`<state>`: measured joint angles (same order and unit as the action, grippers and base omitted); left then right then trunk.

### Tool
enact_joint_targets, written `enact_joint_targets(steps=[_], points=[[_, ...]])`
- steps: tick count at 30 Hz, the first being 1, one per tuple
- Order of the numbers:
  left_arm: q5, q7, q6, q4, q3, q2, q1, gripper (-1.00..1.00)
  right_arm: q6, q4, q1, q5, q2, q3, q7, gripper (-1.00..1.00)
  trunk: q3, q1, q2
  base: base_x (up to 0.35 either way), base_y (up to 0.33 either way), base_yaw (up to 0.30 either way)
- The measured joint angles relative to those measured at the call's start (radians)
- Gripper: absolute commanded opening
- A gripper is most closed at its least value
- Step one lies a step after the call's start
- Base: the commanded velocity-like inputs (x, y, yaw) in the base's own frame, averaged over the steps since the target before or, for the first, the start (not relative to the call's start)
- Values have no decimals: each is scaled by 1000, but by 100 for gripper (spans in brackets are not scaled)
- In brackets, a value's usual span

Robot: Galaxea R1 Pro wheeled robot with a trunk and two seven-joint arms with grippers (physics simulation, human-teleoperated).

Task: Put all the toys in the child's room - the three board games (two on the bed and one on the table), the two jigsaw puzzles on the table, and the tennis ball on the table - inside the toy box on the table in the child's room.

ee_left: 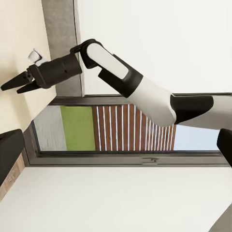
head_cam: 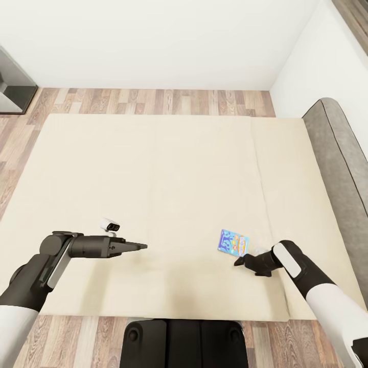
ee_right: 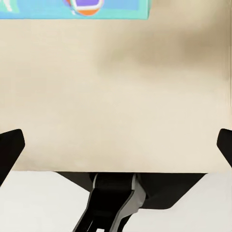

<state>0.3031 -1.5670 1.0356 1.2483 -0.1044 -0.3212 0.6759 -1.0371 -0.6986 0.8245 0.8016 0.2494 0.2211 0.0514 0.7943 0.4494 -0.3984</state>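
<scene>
While bed (head_cam: 153, 168) spans most of head view, beige mattress bare but for one item, grey headboard (head_cam: 340, 148) seen at right. Right gripper (head_cam: 239, 262) held just beside small blue board game (head_cam: 233, 242), which lies flat near mattress front edge; fingers seen wide apart in right wrist view, nothing held. Left gripper (head_cam: 143, 246) hangs well apart from game, tips wide apart, empty. Judged next: right fingers to be lowered astride box edge, thin box best lifted from side.

Bare mattress of the bed (head_cam: 153, 168) all around blue board game (head_cam: 233, 242)
</scene>
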Motion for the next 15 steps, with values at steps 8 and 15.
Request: enact_joint_targets(steps=[8,15], points=[[-2,0,-1,-1,-2,0,0,100,0,1,41,0,13,1,2,100,0,0,0,0,0,0],[-3,0,-1,-1,-2,0,0,100,2,3,94,0,18,0,3,100,0,0,0,0,0,0]])
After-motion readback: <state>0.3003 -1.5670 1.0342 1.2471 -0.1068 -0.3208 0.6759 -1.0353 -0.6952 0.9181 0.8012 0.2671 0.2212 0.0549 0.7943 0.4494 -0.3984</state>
